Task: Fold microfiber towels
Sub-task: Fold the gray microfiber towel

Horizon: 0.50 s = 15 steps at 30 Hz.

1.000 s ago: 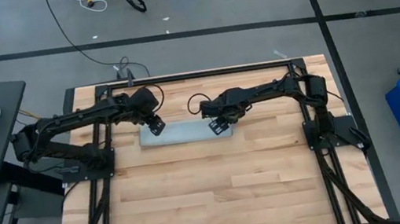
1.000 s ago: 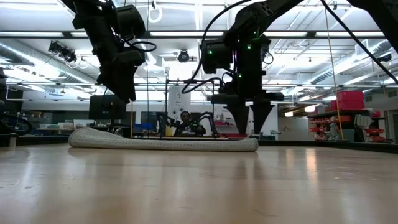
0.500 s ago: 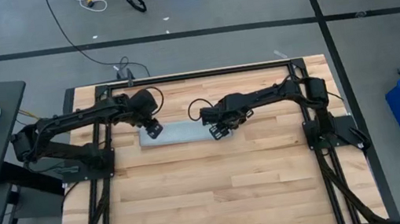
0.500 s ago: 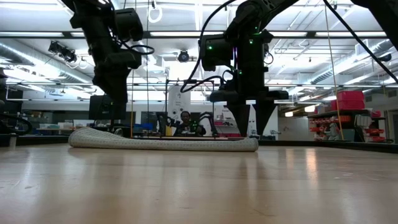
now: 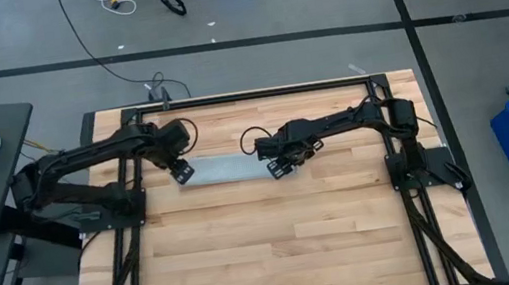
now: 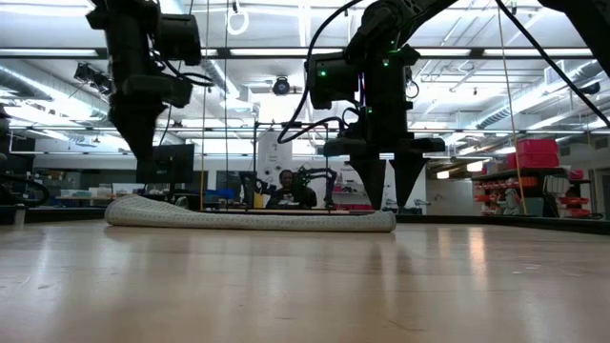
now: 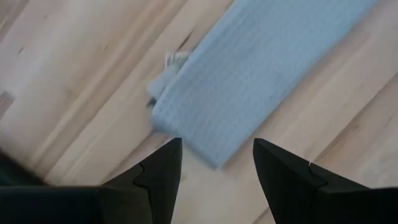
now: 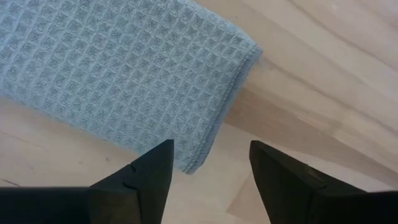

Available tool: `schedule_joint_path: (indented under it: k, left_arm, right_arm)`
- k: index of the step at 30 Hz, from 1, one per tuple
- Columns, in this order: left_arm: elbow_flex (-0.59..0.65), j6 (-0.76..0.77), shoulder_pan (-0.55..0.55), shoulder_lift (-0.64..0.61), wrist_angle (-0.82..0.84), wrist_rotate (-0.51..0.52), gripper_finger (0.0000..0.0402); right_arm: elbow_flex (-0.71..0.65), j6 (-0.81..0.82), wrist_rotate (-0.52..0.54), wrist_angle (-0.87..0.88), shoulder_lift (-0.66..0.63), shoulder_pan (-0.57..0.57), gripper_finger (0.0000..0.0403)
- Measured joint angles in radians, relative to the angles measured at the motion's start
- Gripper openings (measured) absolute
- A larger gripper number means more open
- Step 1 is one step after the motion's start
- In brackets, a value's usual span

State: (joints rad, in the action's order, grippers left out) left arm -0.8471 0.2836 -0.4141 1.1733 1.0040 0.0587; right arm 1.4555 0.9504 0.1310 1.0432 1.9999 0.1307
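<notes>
Left gripper: hovering with fingers spread over the left end of the towel, holding nothing; in the low view pointing straight down, tips clear of the cloth.
Left fingers: standing apart as two dark wedges on either side of the towel's end corner, wood showing between them.
Right gripper: hanging with fingers parted over the right end of the towel, gripping nothing; in the low view tips sitting just above the cloth's right end.
Right fingers: framing the near right corner of the towel, not touching it.
Microfiber towel: lying flat on the far middle of the table as a narrow folded strip, between the two grippers; long axis running left to right across the table.
Towel from table height: showing as a low, thick band with rounded ends, resting on the wood.
Towel surface: showing a fine waffle grid with a stitched edge; pale grey-blue.
Corner tag: sticking out as a small pale scrap at the left end of the strip; blurred, detail hard to make out.
Hidden or cut off: number of layers not being readable from any view; far edge of the strip partly covered by the arms from above; towel running out of both wrist views.
Table: pale wooden planks, framed by a dark rail.
</notes>
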Motion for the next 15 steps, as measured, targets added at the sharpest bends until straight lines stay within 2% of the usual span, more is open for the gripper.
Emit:
schedule_joint_path:
  k: [6, 15]
  left_arm:
    - [0.022, -0.001, 0.000, -0.067, 0.057, 0.001, 0.0206]
    - [0.174, 0.046, 0.000, -0.108, 0.039, -0.054, 0.0187]
  right_arm:
    - [0.000, 0.000, 0.013, 0.000, 0.000, -0.001, 0.0230]
    - [0.000, 0.000, 0.026, 0.005, 0.000, -0.007, 0.0214]
